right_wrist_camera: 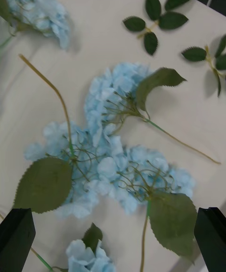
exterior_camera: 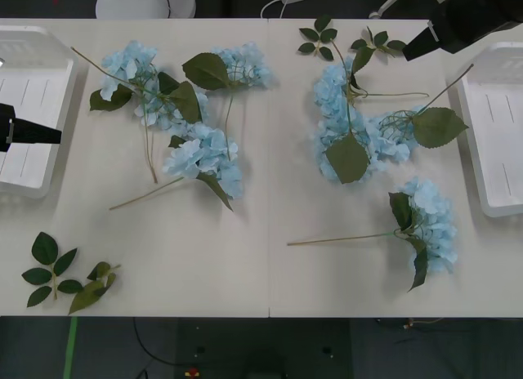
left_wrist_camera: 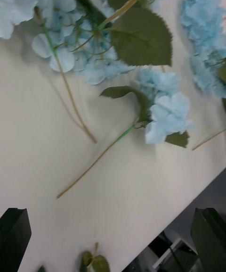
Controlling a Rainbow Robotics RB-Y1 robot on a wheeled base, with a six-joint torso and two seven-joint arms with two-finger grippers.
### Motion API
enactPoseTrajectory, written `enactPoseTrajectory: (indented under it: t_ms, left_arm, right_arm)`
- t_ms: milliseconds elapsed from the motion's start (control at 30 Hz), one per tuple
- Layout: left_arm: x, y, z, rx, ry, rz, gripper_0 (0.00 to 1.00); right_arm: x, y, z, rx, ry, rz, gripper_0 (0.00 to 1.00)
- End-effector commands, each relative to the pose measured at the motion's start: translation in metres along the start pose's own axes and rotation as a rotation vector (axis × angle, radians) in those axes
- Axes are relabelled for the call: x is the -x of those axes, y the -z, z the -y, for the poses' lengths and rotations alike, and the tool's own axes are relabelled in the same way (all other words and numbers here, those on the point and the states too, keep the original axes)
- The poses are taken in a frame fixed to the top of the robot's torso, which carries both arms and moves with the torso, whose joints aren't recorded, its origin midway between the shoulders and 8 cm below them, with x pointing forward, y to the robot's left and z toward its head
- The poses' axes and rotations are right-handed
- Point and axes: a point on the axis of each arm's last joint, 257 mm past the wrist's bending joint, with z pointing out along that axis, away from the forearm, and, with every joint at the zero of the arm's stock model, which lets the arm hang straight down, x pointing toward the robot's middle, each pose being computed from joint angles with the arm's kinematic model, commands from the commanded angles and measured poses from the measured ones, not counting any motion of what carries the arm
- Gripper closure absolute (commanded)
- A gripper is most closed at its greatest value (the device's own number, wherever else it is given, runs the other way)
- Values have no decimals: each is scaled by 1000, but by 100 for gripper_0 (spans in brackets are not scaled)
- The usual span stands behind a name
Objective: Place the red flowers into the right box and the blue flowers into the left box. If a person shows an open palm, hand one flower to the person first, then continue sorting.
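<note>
Since every bloom on the table is blue and none lies in a tray yet, the sorting is judged to be at its start, and the step in hand is a first pick for the left box. Nearest the front edge, a loose leaf sprig sits by the front left corner and should be left alone. Further in, a single blue flower lies toward the right edge with its stalk pointing to the middle, well apart from the others, so it would be the cleanest pick. Beyond it, two groups of blue flowers are tangled: one left of centre, one right of centre, with stalks and leaves crossing. A stalk should be pinched where it lies bare on the table, not at the bloom, and lifted slowly so that a neighbour is not dragged along. The left gripper is spread wide and empty, held over the left box at the left edge. The right gripper is likewise spread and empty, near the far right corner beside the right box. More leaf sprigs lie along the far edge.
</note>
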Motion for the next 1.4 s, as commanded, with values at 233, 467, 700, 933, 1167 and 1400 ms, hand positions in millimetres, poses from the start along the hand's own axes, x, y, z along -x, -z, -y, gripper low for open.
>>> enactPoseTrajectory:
  t_ms: [233, 467, 700, 933, 1167, 1400]
  left_arm:
    - [48, -50, -9, 151, 77, 48, 0]
    - [68, -82, -36, 269, 127, 107, 0]
    - [101, -130, -40, 322, 101, 165, 0]
    - [112, -163, -48, 385, 63, 178, 0]
    - [107, -193, -43, 435, 3, 131, 0]
    - [100, -215, -41, 508, -97, 57, 0]
  right_arm:
    - [10, -27, 27, -200, -133, -150, 0]
    - [-20, -51, 38, -289, -176, -276, 0]
    - [-47, -73, 43, -365, -193, -378, 0]
    - [-67, -84, 46, -404, -211, -441, 0]
    - [-89, -97, 44, -390, -248, -487, 0]
    - [-116, -115, 41, -378, -267, -534, 0]
